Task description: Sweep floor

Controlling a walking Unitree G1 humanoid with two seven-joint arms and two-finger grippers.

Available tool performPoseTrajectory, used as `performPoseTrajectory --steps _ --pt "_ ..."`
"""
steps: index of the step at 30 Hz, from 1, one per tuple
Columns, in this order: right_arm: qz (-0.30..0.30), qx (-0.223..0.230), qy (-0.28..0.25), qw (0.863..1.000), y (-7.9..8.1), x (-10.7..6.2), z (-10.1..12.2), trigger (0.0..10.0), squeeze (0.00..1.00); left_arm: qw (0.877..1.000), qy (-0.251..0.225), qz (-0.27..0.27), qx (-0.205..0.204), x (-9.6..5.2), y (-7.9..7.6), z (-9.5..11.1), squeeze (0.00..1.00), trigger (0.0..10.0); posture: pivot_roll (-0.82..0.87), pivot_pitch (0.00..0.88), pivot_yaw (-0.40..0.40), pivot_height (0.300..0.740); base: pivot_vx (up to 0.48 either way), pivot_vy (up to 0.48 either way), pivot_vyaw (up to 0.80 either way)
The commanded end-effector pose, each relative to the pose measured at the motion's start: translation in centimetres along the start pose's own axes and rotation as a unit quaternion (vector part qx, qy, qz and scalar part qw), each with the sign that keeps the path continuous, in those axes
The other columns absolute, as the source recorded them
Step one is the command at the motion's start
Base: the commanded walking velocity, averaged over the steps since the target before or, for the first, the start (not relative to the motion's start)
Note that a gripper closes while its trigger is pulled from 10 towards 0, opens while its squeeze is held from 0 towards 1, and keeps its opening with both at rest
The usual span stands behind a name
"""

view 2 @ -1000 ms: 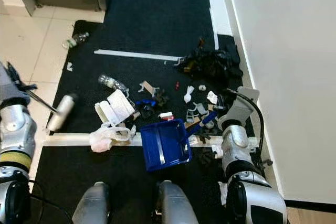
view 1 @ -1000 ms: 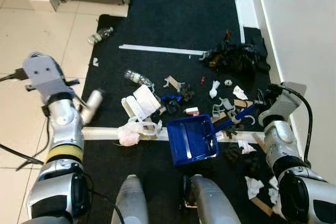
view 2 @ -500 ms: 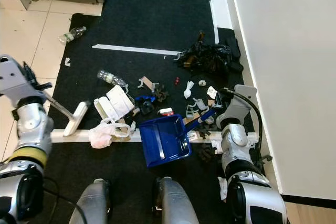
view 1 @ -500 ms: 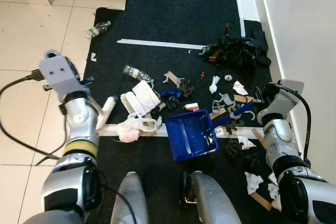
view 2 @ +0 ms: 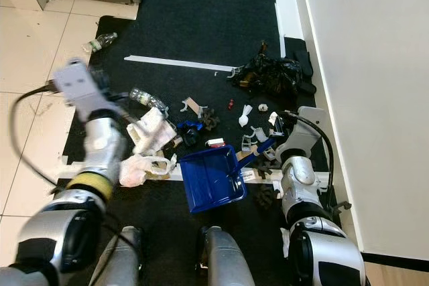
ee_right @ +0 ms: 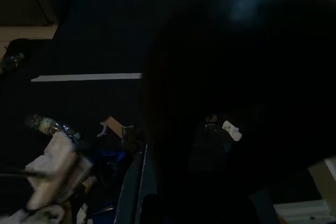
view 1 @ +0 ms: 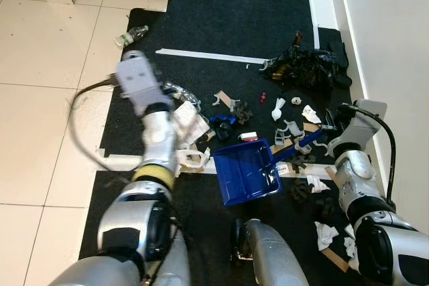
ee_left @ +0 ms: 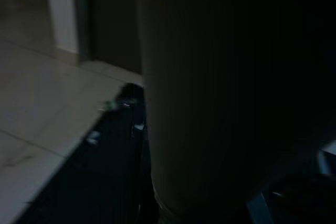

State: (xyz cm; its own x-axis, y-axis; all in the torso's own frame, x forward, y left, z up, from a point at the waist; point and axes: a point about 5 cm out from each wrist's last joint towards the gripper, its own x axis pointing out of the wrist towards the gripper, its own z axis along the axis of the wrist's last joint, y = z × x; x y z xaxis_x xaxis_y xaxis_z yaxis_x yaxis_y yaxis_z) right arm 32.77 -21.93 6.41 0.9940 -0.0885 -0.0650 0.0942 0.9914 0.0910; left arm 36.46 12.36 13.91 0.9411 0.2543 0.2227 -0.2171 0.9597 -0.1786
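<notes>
A blue dustpan [view 1: 244, 173] lies on the black mat [view 1: 228, 5] just ahead of my feet, its mouth toward the litter. Its blue handle [view 1: 305, 143] runs right to my right gripper [view 1: 326, 132], which is shut on it. My left arm reaches in over the white papers [view 1: 194, 120], motion-blurred. Under the wrist camera box, my left gripper [view 2: 107, 98] is shut on a brush handle. The blurred white brush head [ee_right: 52, 166] sits beside a clear plastic bottle [ee_right: 44, 124]. Scattered scraps [view 1: 285, 125] lie past the pan.
A black bag heap [view 1: 308, 68] sits against the right wall [view 1: 395, 31]. A white floor bar [view 1: 114, 162] crosses the mat at the pan. A thin white strip [view 1: 201, 55] and a second bottle [view 1: 131, 34] lie farther off. Tiles [view 1: 47, 98] spread left.
My left arm has swung right with the brush, from over the tiles to the white papers beside the dustpan. The dustpan and my right arm have stayed put.
</notes>
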Motion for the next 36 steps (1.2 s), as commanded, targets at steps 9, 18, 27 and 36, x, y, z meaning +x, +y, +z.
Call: performPoseTrajectory --steps 9,18,27,36 --pt "-0.004 0.004 0.034 0.999 -0.1 -0.5 -1.3 10.0 0.0 0.996 0.002 -0.083 -0.037 -1.4 -7.0 1.4 0.0 10.0 0.01 0.227 -0.098 0.74 0.0 0.0 0.0" --pt "-0.005 0.007 0.036 0.999 -0.1 -0.6 -1.4 10.0 0.0 0.991 -0.057 -0.055 0.112 1.5 -0.3 3.1 0.0 10.0 0.03 0.22 -0.103 0.74 0.0 0.0 0.0" --pt "-0.003 0.006 0.042 0.999 0.1 -0.3 -1.3 10.0 0.0 0.972 -0.077 0.038 0.217 3.6 9.5 6.9 0.0 10.0 0.07 0.209 -0.122 0.74 0.0 0.0 0.0" --pt "0.007 0.008 0.043 0.999 0.7 -0.1 -1.2 10.0 0.0 0.985 0.028 0.096 0.14 -0.4 10.3 0.7 0.0 10.0 0.07 0.199 -0.133 0.74 0.0 0.0 0.0"
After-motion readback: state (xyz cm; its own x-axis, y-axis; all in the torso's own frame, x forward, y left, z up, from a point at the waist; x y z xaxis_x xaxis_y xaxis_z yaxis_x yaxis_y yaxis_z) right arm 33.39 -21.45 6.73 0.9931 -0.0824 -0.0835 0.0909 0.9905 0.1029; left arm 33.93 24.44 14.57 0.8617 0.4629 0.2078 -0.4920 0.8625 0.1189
